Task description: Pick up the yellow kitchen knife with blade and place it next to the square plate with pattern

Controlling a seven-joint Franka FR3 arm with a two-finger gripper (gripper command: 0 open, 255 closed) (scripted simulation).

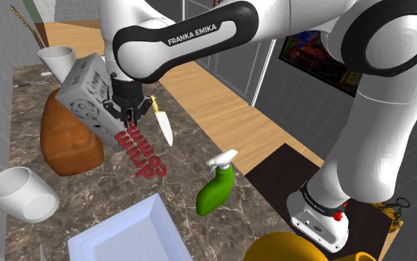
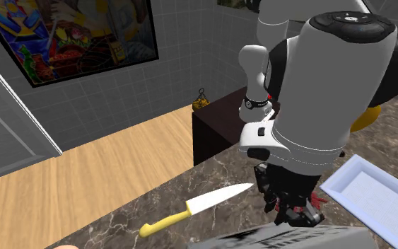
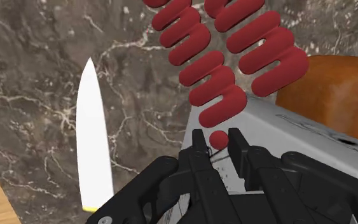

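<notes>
The yellow-handled knife (image 1: pixel 164 124) lies flat on the dark marble counter, its white blade (image 3: pixel 95 140) pointing toward the near end and its handle near the counter's edge (image 2: pixel 163 223). My black gripper (image 1: pixel 129 119) stands just beside the blade, over a red wavy piece (image 1: pixel 141 154). The fingers (image 3: pixel 199 149) are nearly together, with the rounded end of the red wavy piece (image 3: pixel 219 139) clasped between them. The knife is not touched. The square plate (image 1: pixel 114 220), plain pale with a raised rim, sits at the near end of the counter (image 2: pixel 374 194).
A grey boxy appliance (image 1: pixel 84 89) and a brown loaf (image 1: pixel 66 141) crowd the gripper's far side. Two white cups (image 1: pixel 21 194) (image 1: pixel 57 59), a green spray bottle (image 1: pixel 215 185) and a yellow vessel (image 1: pixel 288 248) also stand on the counter. Beyond the knife the counter drops to wooden floor.
</notes>
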